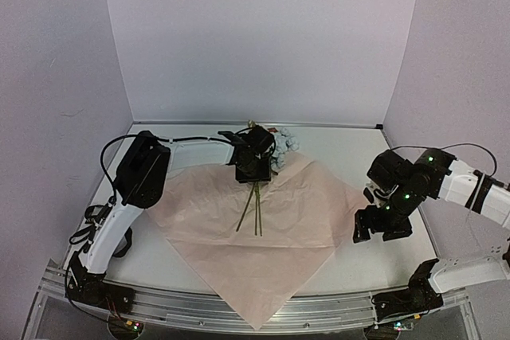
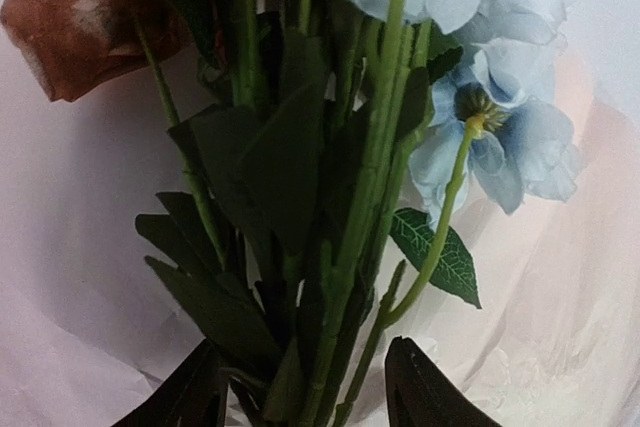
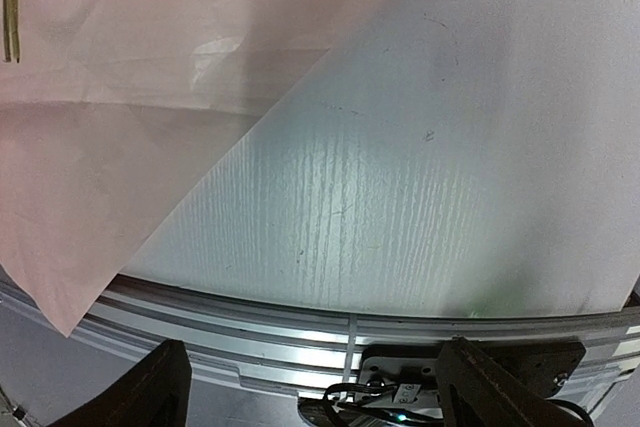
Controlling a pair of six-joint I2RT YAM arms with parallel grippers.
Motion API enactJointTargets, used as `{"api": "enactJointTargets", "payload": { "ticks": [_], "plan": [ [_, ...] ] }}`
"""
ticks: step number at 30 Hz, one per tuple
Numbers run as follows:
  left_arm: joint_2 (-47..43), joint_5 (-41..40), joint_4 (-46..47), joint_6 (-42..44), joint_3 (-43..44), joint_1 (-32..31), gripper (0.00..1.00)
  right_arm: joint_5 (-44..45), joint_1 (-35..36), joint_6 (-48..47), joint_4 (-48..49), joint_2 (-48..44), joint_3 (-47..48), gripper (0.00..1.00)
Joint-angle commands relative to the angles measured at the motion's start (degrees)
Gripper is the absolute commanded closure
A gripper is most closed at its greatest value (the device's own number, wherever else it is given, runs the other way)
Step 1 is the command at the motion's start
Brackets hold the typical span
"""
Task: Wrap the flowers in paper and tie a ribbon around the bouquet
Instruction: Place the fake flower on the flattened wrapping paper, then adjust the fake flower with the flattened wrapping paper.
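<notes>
Risk first: the left gripper (image 2: 310, 399) has its jaws parted around the stems of the flowers (image 1: 256, 201), with leaves brushing one finger, so I judge nothing is clamped. The flowers lie on the paper (image 1: 239, 260), blooms at the sheet's 12 o'clock corner, stems pointing to 6 o'clock down its middle. If I lift that arm off at an angle, a finger could snag a leaf and drag the bunch off the centre line. It could also roll the blooms past the corner onto the bare table (image 1: 358, 157). The right gripper (image 3: 310, 392) is spread wide and empty, hovering near the sheet's 3 o'clock corner. The paper looks thin and creased. A pinch there may miss the flat edge, or tug the whole sheet toward 3 o'clock and take the flowers along, since nothing pins them. A hard fold might tear it. The 6 o'clock corner overhangs the front rail (image 3: 300, 337), which is another slip risk. I can see only part of the ribbon, beside the left arm's base.
</notes>
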Motion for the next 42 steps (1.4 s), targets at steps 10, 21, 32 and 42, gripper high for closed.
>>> {"api": "enactJointTargets", "payload": {
  "ticks": [10, 21, 32, 42],
  "plan": [
    [-13.2, 0.92, 2.57, -0.4, -6.5, -0.07, 0.16, -2.34, 1.47, -13.98, 6.7, -2.68, 0.02, 0.05],
    [-31.75, 2.75, 8.37, -0.59, -26.44, -0.07, 0.08, 3.89, 14.49, -38.85, 28.24, -10.29, -18.04, 0.02],
    [-50.15, 10.71, 14.09, -2.65, -50.07, 1.87, 0.09, 23.2, 36.57, -58.93, 41.64, 1.63, -19.74, 0.02],
    [-56.35, 10.76, 16.05, -3.98, -57.82, 3.68, 0.09, 35.25, 45.77, -65.98, 60.54, 16.38, -19.68, 0.02]
  ]
}}
